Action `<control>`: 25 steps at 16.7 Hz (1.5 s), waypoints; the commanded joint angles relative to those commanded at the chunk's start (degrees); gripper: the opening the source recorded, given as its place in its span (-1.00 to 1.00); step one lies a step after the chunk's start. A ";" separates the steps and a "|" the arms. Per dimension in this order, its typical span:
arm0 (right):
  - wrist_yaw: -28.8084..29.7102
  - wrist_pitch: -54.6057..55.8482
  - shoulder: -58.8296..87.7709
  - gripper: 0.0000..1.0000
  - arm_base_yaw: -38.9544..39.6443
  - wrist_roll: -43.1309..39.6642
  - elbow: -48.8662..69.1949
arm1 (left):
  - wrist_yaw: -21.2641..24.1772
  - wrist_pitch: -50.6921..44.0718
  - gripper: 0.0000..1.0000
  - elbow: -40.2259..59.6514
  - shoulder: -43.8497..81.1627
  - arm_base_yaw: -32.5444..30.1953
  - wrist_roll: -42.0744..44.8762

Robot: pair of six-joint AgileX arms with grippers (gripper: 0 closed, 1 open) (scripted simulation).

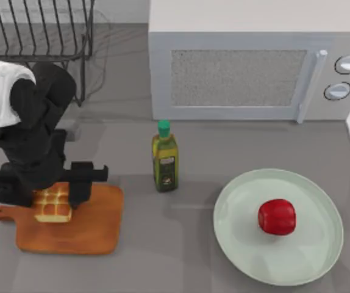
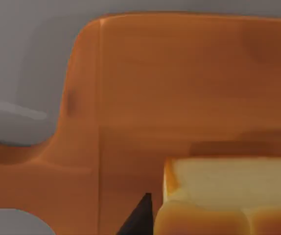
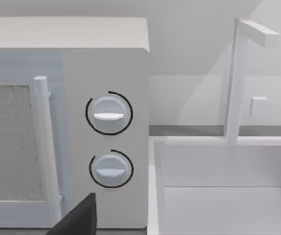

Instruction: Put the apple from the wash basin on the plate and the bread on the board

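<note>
At the lower left of the top view my left gripper (image 1: 48, 196) straddles the bread (image 1: 53, 205) on the board (image 1: 92, 227); whether it's clamped I cannot tell.

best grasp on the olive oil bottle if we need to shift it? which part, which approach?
Judging by its pose, grip the olive oil bottle on its wide body below the green cap, coming in level from the open side toward the plate. It stands upright and alone; the neck looks too narrow, and the microwave sits behind it.
</note>
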 joint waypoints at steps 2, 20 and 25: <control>0.00 0.00 0.00 1.00 0.00 0.00 0.00 | 0.00 0.00 -1.00 0.00 0.00 0.00 0.00; 0.00 0.00 0.00 1.00 0.00 0.00 0.00 | 0.00 0.00 1.00 0.00 0.00 0.00 0.00; 0.00 0.00 0.00 1.00 0.00 0.00 0.00 | 0.00 0.00 1.00 0.02 -0.05 0.02 0.00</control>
